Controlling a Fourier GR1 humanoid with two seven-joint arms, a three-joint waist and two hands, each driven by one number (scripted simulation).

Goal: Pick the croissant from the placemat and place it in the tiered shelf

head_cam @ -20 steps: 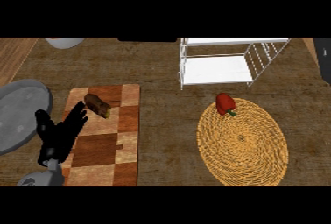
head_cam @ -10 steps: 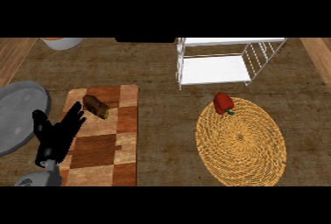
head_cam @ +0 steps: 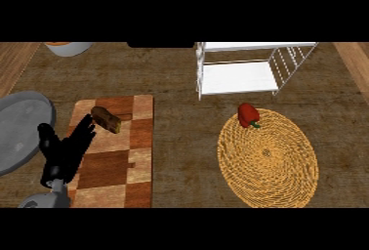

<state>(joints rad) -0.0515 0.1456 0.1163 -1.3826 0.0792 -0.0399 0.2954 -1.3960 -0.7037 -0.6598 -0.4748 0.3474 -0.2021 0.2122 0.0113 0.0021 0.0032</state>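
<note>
Dim, even light is falling across the brown counter (head_cam: 173, 83), with no bright source showing. The white shelf (head_cam: 241, 78) is standing out as the brightest patch. Shadows are lying faint and soft under the red pepper (head_cam: 248, 114). No glare is showing anywhere on the surfaces.

Under the matt black left hand (head_cam: 66, 154) lies a checkered wooden board (head_cam: 115, 151) in pale and dark squares, smooth. At its fingertips sits a brown crusty croissant (head_cam: 106, 118). Beside its thumb, a dull grey metal-looking plate (head_cam: 22, 129). Far across: a coarse woven straw placemat (head_cam: 268, 156), a glossy red pepper (head_cam: 248, 114), a white wire tiered shelf (head_cam: 245, 73).
</note>
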